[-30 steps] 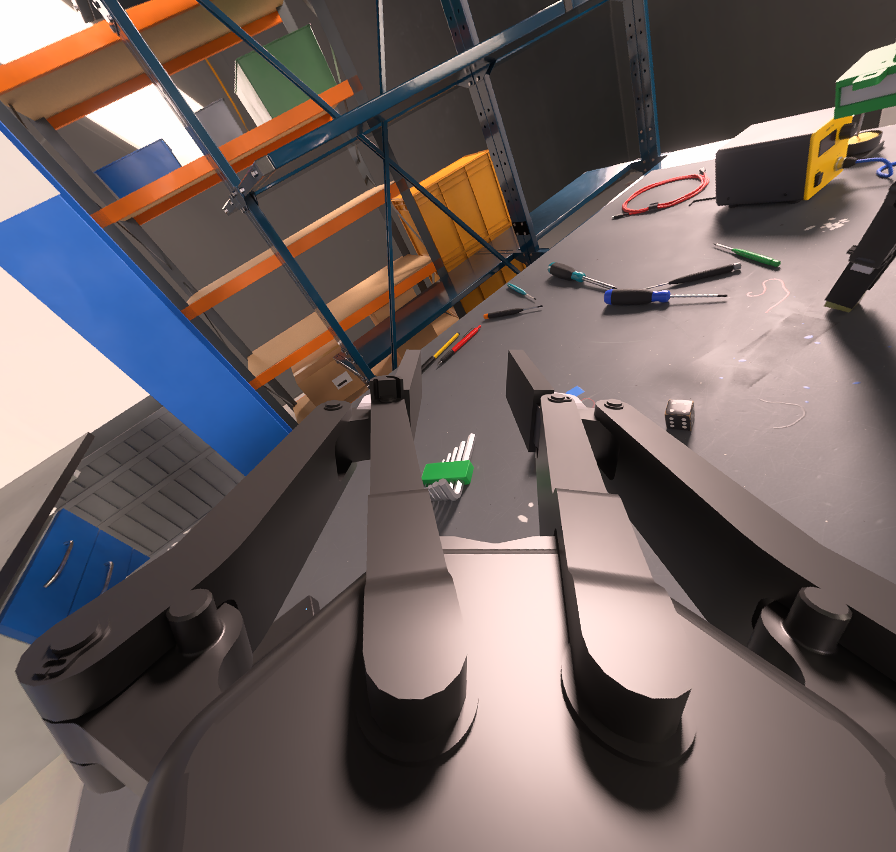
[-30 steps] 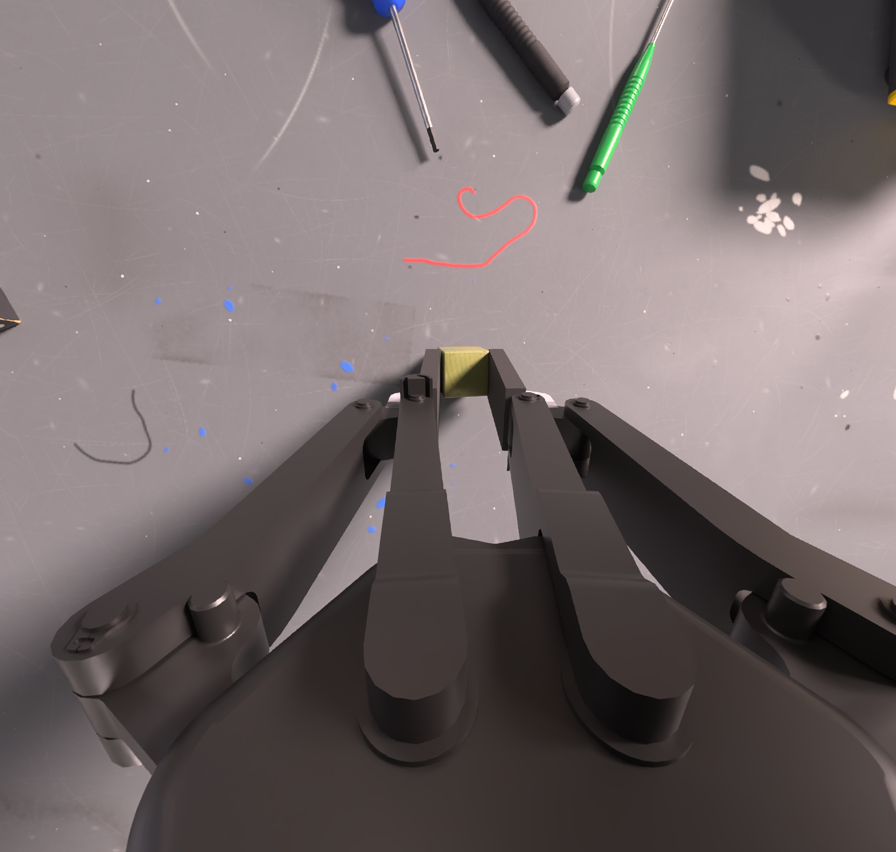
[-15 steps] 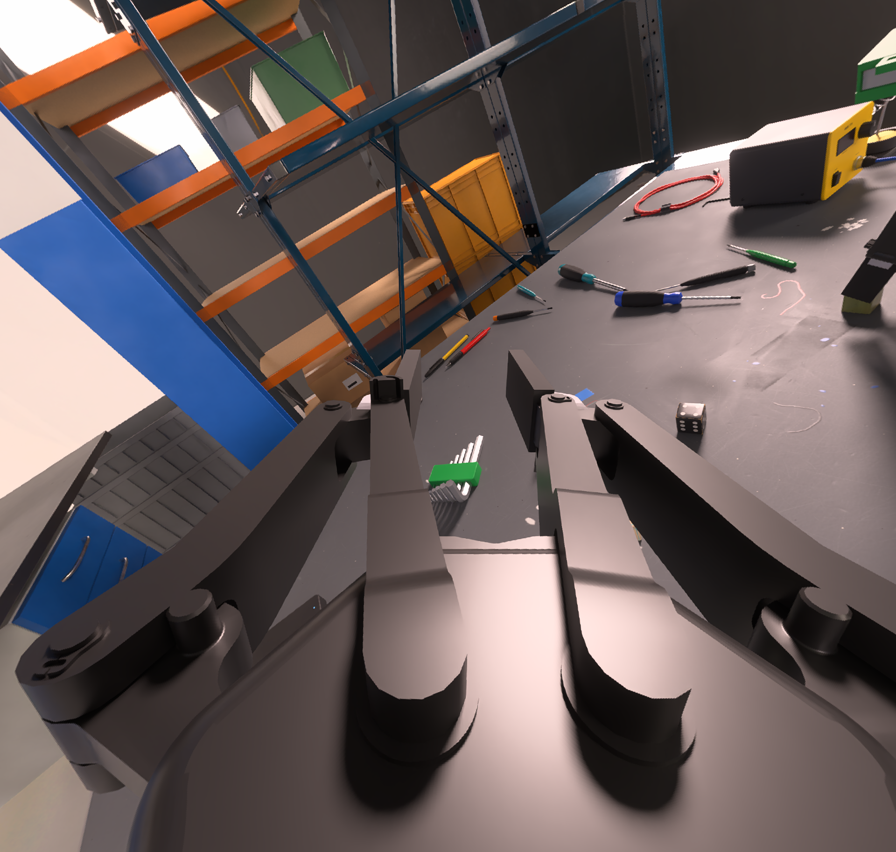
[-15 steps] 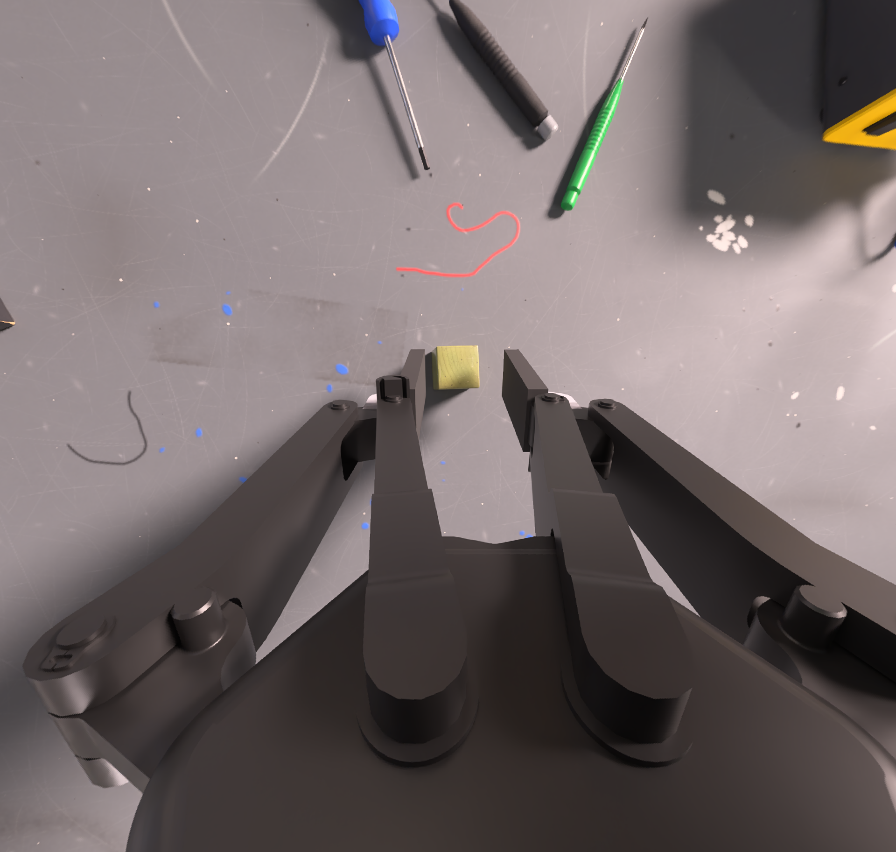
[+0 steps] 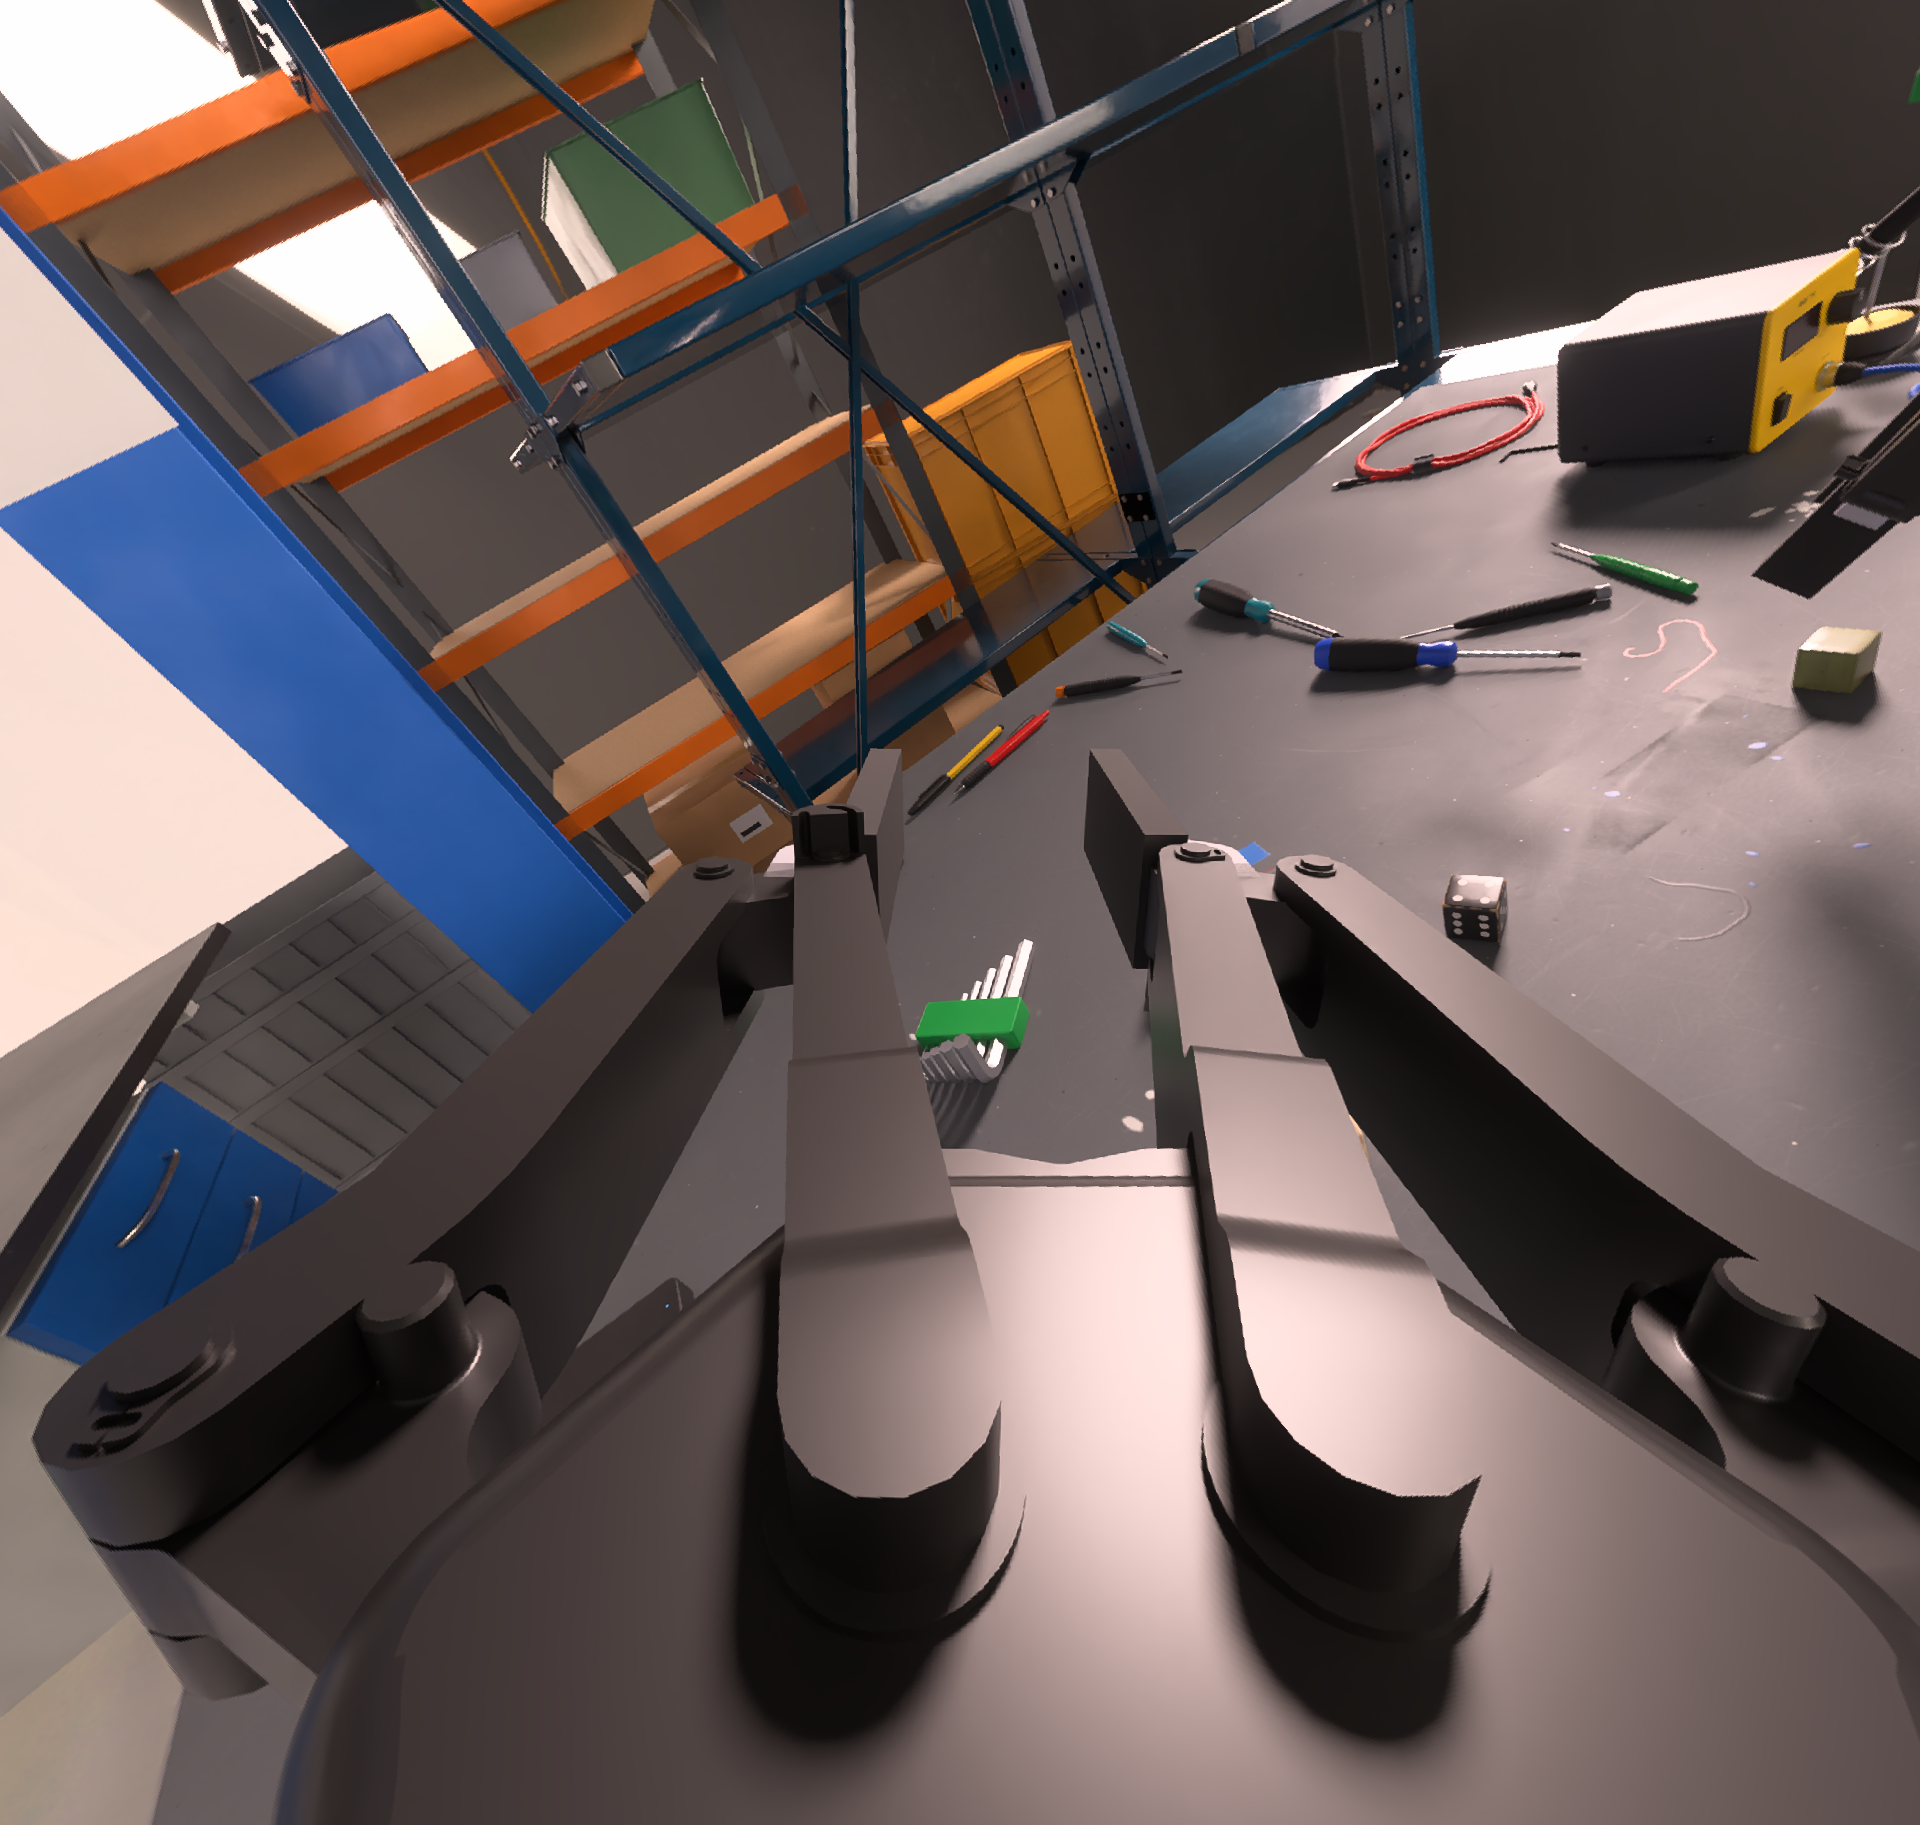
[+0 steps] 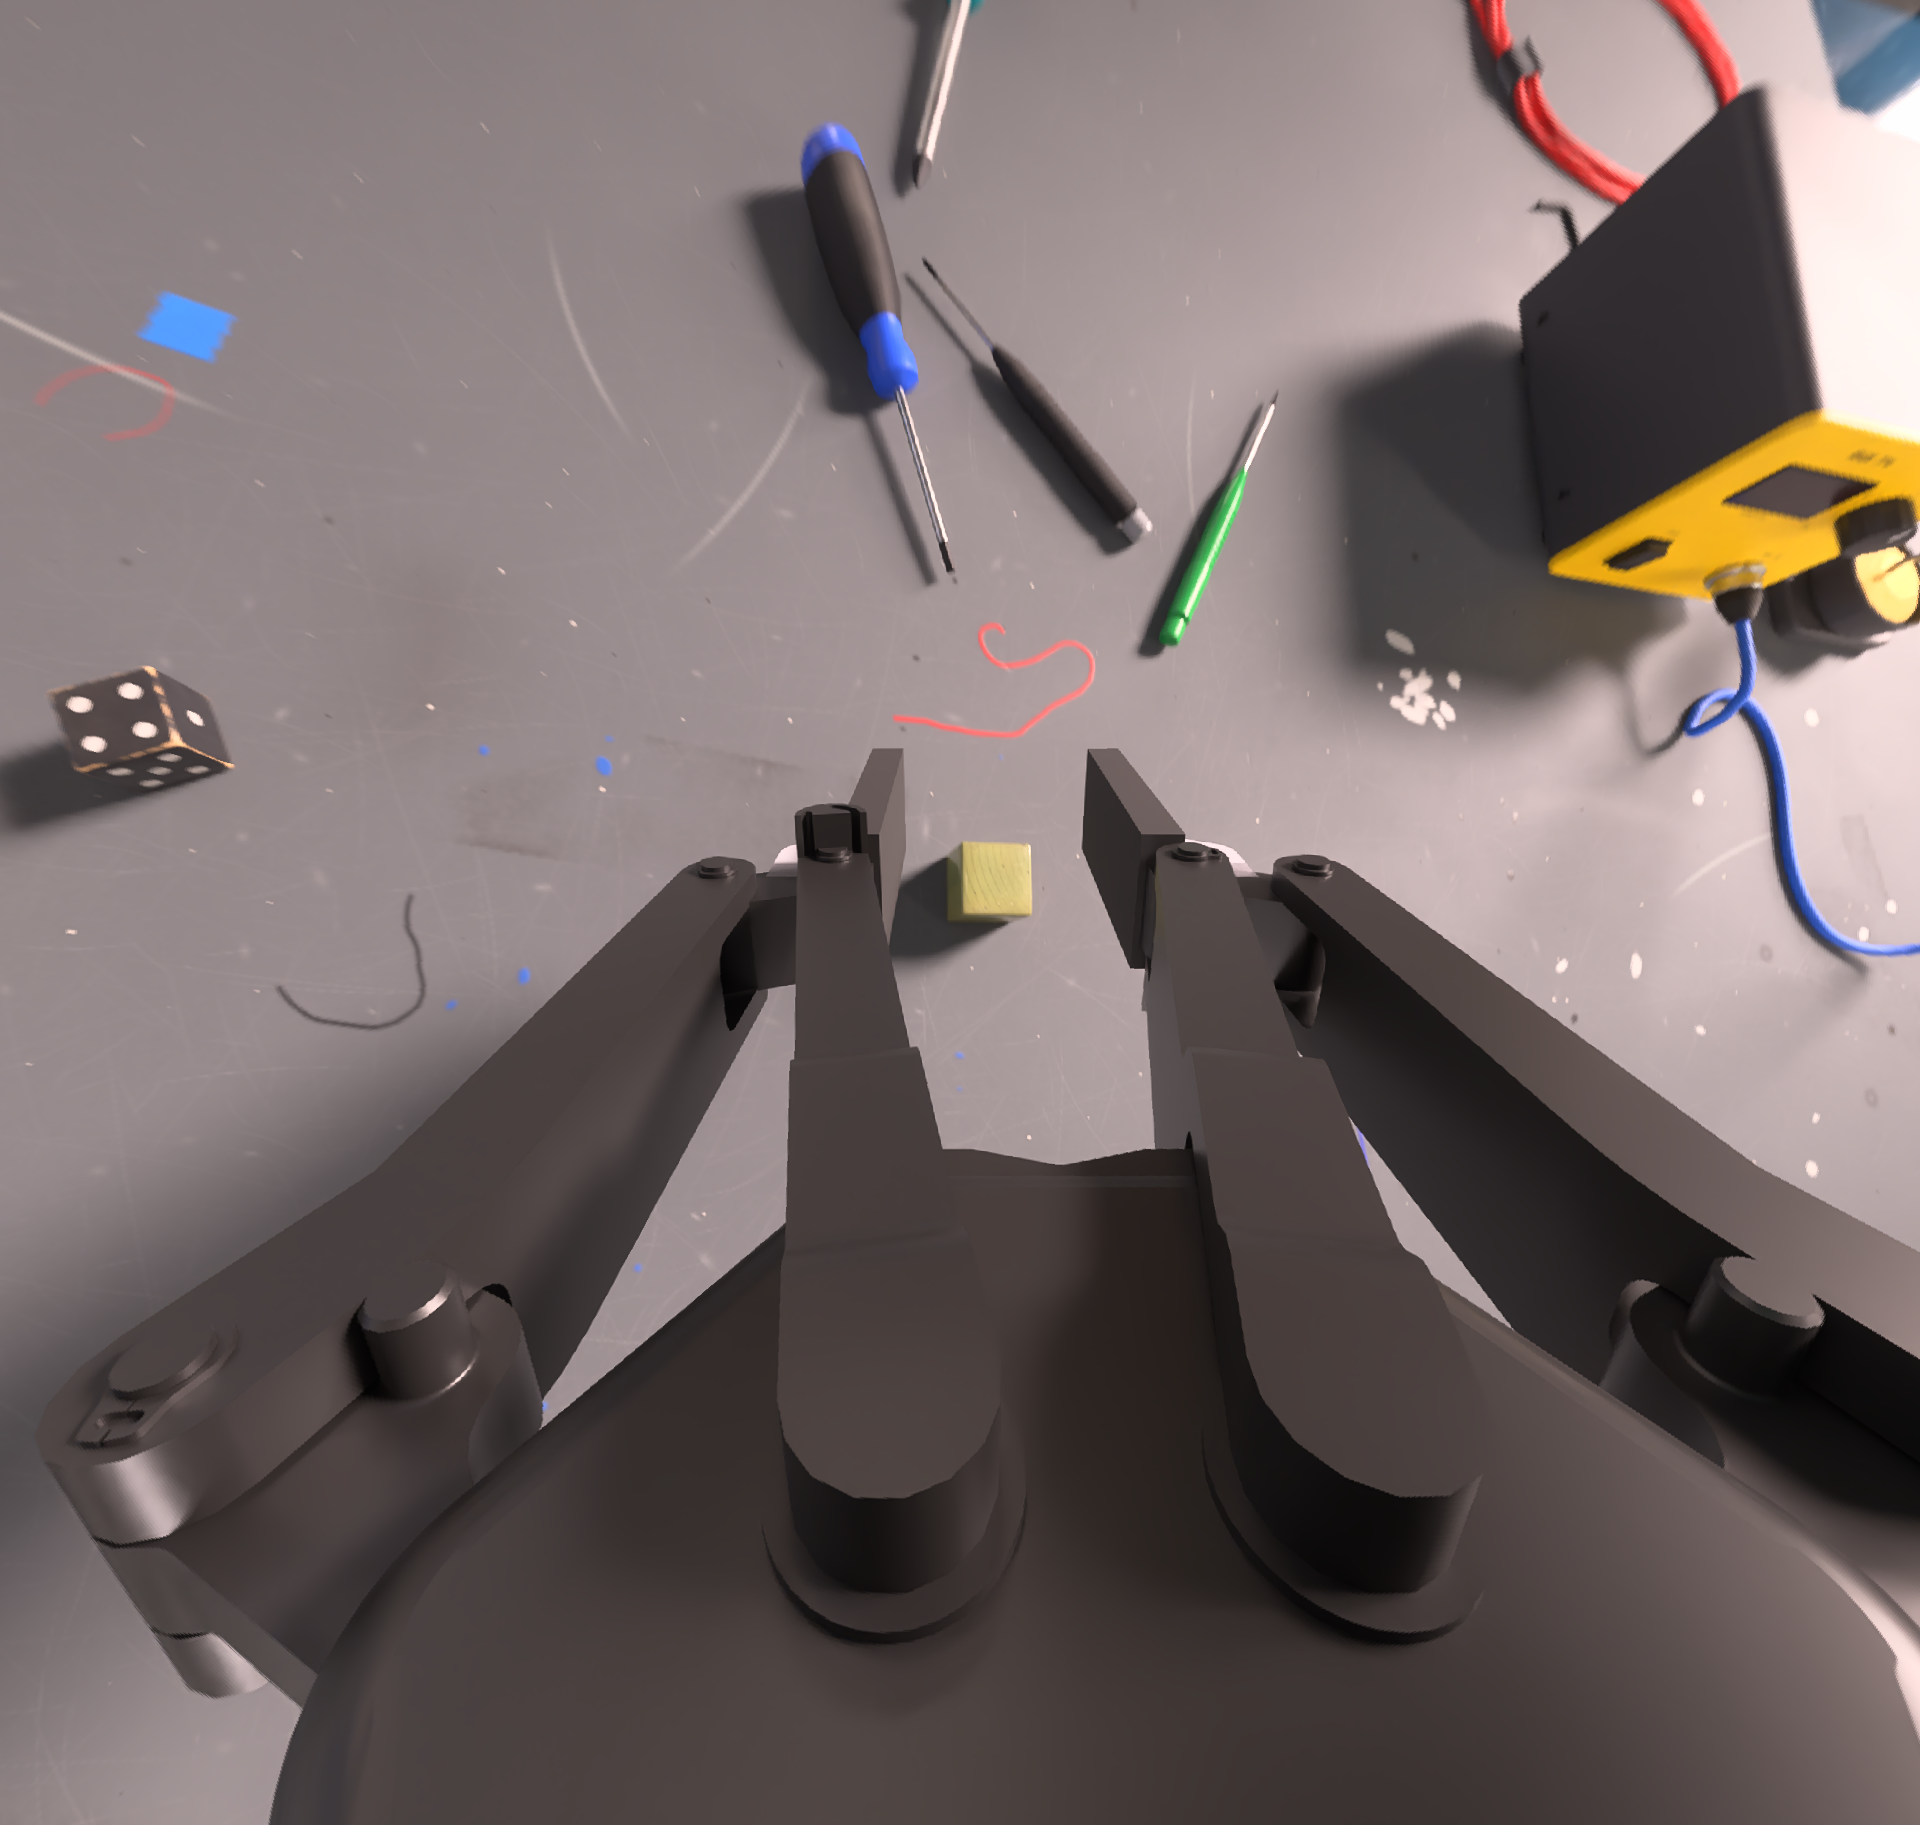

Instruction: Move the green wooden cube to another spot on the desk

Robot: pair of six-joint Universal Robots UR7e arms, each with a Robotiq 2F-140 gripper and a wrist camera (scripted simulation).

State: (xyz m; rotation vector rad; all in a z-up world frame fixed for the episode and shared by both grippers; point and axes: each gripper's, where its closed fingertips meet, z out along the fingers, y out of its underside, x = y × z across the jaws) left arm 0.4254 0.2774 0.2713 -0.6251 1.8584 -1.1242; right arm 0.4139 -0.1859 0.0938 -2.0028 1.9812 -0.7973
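Note:
The small yellow-green wooden cube (image 6: 990, 880) rests on the grey desk (image 6: 416, 549), free of any grip. My right gripper (image 6: 994, 788) is open and raised above it, with the cube seen between and below its fingers. In the left wrist view the cube (image 5: 1836, 657) lies at the far right of the desk, with one finger of the right gripper (image 5: 1839, 528) above and beyond it. My left gripper (image 5: 992, 799) is open and empty, held over the desk's left part.
Screwdrivers (image 6: 862, 269) and a green tool (image 6: 1210, 539) lie beyond the cube. A black die (image 6: 135, 731) sits left, a black-and-yellow box (image 6: 1725, 393) with blue cable right, a red cable coil (image 6: 1600, 40) behind. A green hex-key set (image 5: 971, 1032) lies under my left gripper. Shelving (image 5: 623, 321) stands behind the desk.
My right gripper opened, let go of the cube on the desk, and rose away from it. The left gripper's view shifted slightly; it stayed open.

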